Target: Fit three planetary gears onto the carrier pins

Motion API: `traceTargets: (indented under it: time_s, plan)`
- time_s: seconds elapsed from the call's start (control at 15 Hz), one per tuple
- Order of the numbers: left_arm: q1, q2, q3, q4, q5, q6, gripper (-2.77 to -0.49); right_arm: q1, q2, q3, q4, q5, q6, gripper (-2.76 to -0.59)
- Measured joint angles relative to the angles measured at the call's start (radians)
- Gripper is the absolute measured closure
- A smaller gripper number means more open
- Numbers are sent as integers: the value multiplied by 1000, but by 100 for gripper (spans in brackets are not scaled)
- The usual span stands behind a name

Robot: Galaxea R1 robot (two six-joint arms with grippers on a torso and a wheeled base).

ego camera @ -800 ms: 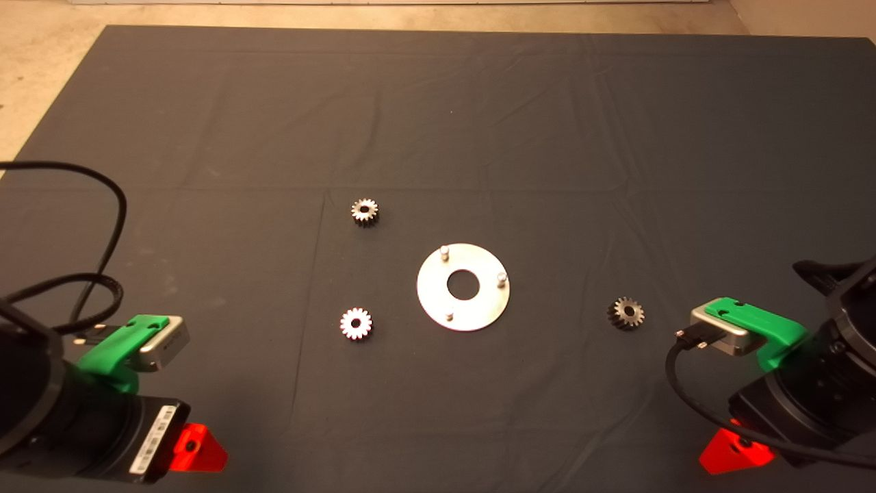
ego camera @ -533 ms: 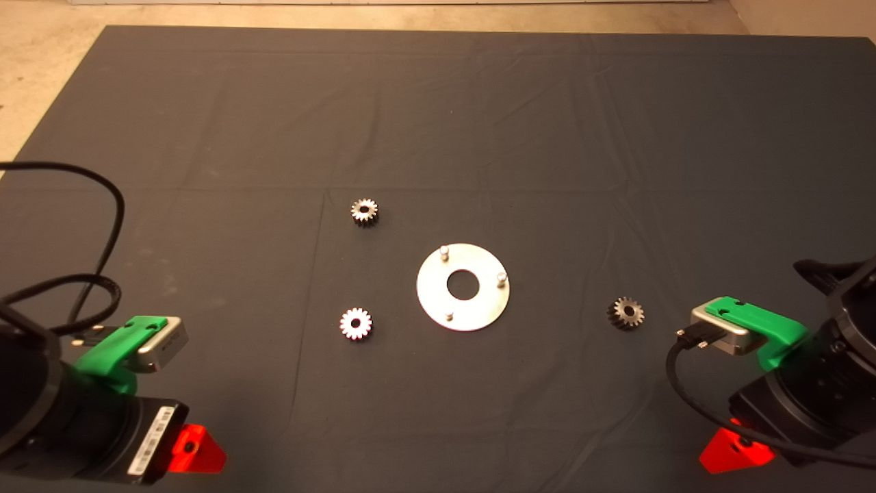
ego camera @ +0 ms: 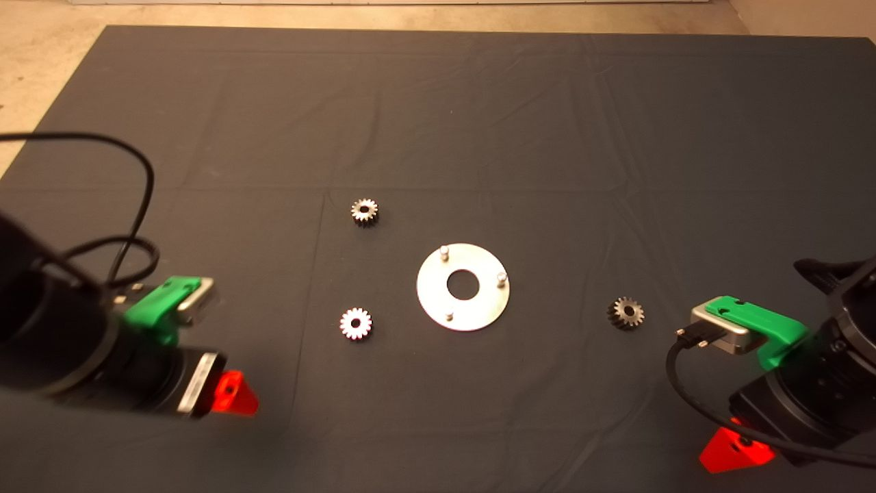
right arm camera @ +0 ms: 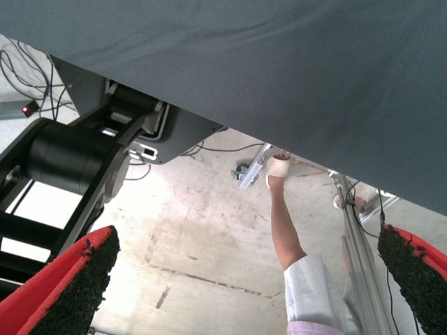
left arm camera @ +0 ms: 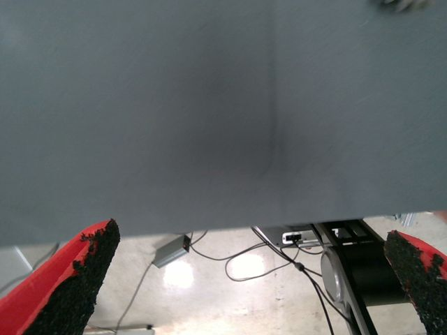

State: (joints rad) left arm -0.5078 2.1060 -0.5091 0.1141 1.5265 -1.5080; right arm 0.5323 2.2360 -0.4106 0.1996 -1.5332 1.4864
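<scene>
The shiny round disc (ego camera: 479, 308) lies at the mat's middle, and its three carrier pins (ego camera: 444, 252) stand bare. Three planetary gears lie flat on the mat. One gear (ego camera: 365, 211) is behind and left of the disc, a bright one (ego camera: 356, 323) is at its near left, and a darker one (ego camera: 625, 313) is to its right. My left gripper (ego camera: 233, 400) hovers low at the near left, a short way from the bright gear. In the left wrist view its fingers (left arm camera: 73, 279) stand wide apart and hold nothing. My right gripper (ego camera: 736, 452) waits at the near right corner, open (right arm camera: 244, 286).
The dark mat (ego camera: 438, 116) is creased, with bare floor (ego camera: 41, 82) beyond its far left edge. Black cables loop over the left arm (ego camera: 130, 205). The right wrist view shows the floor, the robot's base (right arm camera: 77, 160) and a person's leg (right arm camera: 286, 230).
My left arm has swung right and forward over the mat, nearer the bright gear. The right arm, the gears and the disc have not moved.
</scene>
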Motion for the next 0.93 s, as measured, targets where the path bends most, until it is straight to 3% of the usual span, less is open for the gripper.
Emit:
traceTargets:
  time_s: [0.13,0.33,0.47,0.6,0.8,0.93]
  plan:
    - [4,96,-62,8,-4,12,-275,0,0,0,0,0,0,-275]
    - [6,156,-184,34,-7,44,-275,0,0,0,0,-1,0,-275]
    - [8,194,-281,37,-4,85,-275,0,1,0,0,1,0,-275]
    - [26,249,-392,53,-2,130,-275,0,2,0,0,0,0,-275]
    - [59,353,-533,59,-16,208,-275,0,2,0,0,0,0,-275]
    - [62,401,-624,59,-20,265,-275,0,2,0,0,0,0,-275]
